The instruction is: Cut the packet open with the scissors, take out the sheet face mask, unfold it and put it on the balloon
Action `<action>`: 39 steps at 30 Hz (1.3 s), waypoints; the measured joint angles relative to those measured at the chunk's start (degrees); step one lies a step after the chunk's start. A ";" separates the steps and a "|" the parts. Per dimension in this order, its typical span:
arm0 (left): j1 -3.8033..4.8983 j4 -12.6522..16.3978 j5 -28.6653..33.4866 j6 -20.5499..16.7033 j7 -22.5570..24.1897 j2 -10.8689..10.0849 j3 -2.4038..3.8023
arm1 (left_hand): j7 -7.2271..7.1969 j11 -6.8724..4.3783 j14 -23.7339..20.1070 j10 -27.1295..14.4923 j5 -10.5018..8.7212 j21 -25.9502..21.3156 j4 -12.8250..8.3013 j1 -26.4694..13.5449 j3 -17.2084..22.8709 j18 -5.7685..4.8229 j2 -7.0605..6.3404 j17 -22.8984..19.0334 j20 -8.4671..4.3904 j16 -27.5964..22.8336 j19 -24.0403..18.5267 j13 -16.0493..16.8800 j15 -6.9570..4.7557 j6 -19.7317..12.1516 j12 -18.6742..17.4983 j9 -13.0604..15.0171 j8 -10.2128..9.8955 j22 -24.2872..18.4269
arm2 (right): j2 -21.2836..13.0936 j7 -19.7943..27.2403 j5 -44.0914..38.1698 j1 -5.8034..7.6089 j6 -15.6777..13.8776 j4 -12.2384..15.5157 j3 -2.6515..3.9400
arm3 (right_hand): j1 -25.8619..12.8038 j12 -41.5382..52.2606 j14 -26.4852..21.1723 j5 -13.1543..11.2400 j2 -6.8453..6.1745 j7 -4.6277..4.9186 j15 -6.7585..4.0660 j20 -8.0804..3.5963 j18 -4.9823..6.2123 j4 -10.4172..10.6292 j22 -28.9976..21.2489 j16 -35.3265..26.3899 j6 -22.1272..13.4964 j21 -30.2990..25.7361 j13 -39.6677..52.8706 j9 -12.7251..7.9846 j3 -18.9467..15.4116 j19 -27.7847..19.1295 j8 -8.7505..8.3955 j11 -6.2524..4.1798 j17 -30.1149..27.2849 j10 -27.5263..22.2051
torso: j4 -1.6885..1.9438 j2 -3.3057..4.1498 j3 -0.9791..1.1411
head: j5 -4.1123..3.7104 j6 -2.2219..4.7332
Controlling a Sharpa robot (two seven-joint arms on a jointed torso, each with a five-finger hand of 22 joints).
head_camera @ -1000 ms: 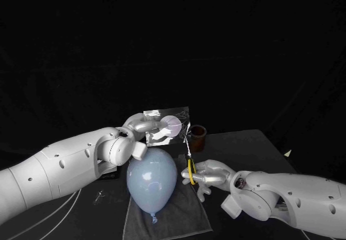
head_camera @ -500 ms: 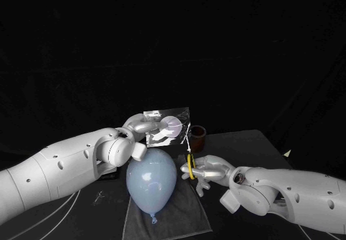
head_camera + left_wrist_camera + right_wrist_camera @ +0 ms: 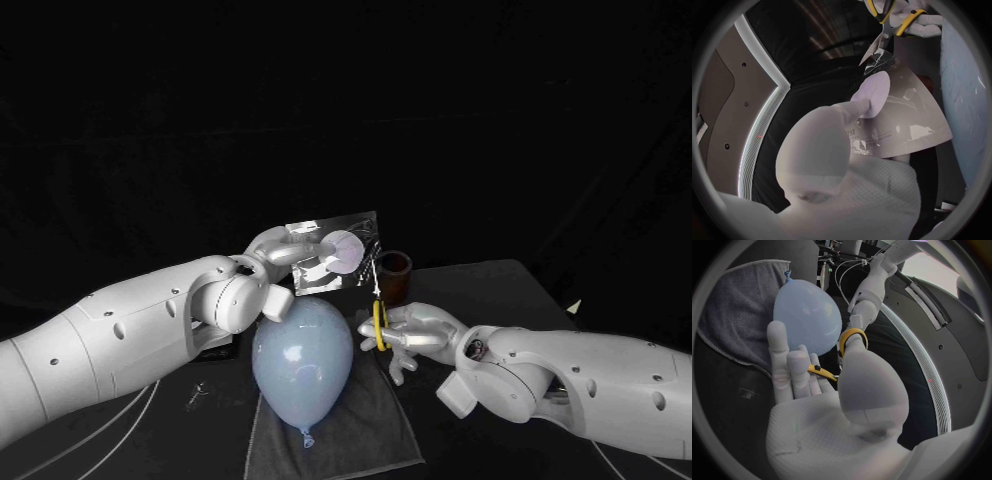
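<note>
My left hand (image 3: 293, 262) holds the silver mask packet (image 3: 340, 244) upright above the table, pinching it near its round pale patch; the wrist view shows the same hand (image 3: 839, 155) on the packet (image 3: 907, 117). In my right hand (image 3: 414, 334) are the yellow-handled scissors (image 3: 378, 320), blades pointing up at the packet's lower right edge. From the left wrist the scissors (image 3: 887, 27) show blade tips at the packet's corner. Under the packet, the pale blue balloon (image 3: 303, 355) lies on a grey cloth (image 3: 353, 430). The right wrist view has my right hand (image 3: 832, 405), the scissors' handle (image 3: 850, 338) and the balloon (image 3: 807, 315).
A brown cup (image 3: 394, 267) stands on the table just behind the scissors. A small metal item (image 3: 198, 390) and cables lie on the table left of the cloth. The table's right edge runs behind my right arm.
My right hand has risen and moved a little left with the scissors, bringing the blades up to the packet's lower right edge. The left hand, packet and balloon have stayed put.
</note>
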 measured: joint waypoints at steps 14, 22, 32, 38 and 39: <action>0.00 -0.13 -0.01 0.00 0.22 -0.16 -0.01 | -0.02 0.01 0.00 -0.01 0.00 0.00 0.00 0.06 0.00 -0.07 0.06 0.05 0.00 0.00 0.00 0.00 0.00 -0.02 0.00 0.00 -0.03 0.00 | -0.15 0.13 0.27 0.15 0.10 -0.17 0.01 | 1.70 1.86 0.63 0.00 2.16 0.13 -0.63 -0.53 -0.19 -0.56 1.00 0.67 0.51 1.73 0.13 0.00 -1.52 0.54 2.42 -0.83 0.31 0.83 | -0.01 -0.02 0.00 | -0.24 0.05; -0.03 -0.42 0.03 0.00 0.28 -0.20 -0.03 | -0.11 0.01 0.01 -0.01 -0.02 0.00 -0.16 0.14 0.16 0.07 0.13 0.05 0.00 0.00 0.00 0.00 0.00 -0.11 0.00 0.00 -0.05 0.00 | -0.48 0.13 0.38 0.19 0.26 -0.34 0.04 | 1.70 1.86 0.63 0.00 2.16 0.12 -0.62 -0.53 -0.23 -0.56 1.08 0.67 0.51 2.01 0.12 -0.03 -1.52 0.54 2.47 -0.83 0.31 0.83 | -0.02 -0.02 0.01 | -0.42 0.03; -0.03 -0.36 0.07 0.11 0.30 -0.39 -0.04 | -0.14 0.02 0.01 -0.02 -0.04 0.00 -0.16 0.14 0.16 0.21 0.13 0.05 0.00 0.00 0.00 0.00 0.00 -0.14 0.00 0.00 -0.20 0.00 | -0.40 0.60 0.68 0.20 0.21 -0.39 0.04 | 2.54 2.49 1.29 0.00 3.44 0.22 -0.84 -0.73 -0.29 -0.88 1.87 1.01 1.08 3.42 0.11 -0.38 -2.32 1.23 3.08 -1.05 0.74 1.46 | -0.01 -0.01 0.03 | -0.73 0.15; -0.02 -0.34 0.09 0.12 0.33 -0.44 -0.02 | -0.10 0.02 0.01 -0.02 -0.05 0.00 -0.16 -0.03 0.15 0.21 0.30 0.11 0.01 0.00 0.00 0.00 0.00 -0.10 0.00 0.00 -0.28 0.00 | -0.16 1.25 1.16 0.18 -0.10 -0.51 0.03 | 4.66 4.13 3.33 0.00 5.59 0.57 -2.06 -1.65 -0.40 -1.71 4.00 2.01 4.20 6.71 0.04 -1.36 -3.78 3.32 4.31 -2.05 2.43 5.02 | 0.00 0.01 0.03 | -0.79 0.03; -0.02 -0.35 0.09 0.12 0.34 -0.45 -0.02 | -0.10 0.02 0.01 -0.02 -0.05 0.00 -0.16 -0.03 0.15 0.20 0.30 0.11 0.01 0.00 0.00 0.00 0.00 -0.10 0.00 0.00 -0.26 0.00 | -0.15 1.34 1.23 0.18 -0.15 -0.52 0.03 | 4.82 4.40 3.78 0.00 6.20 0.62 -2.15 -1.89 -0.64 -1.84 4.38 2.23 4.78 7.32 0.05 -1.52 -3.91 3.56 4.59 -2.31 2.84 5.78 | -0.01 0.01 0.03 | -0.79 0.01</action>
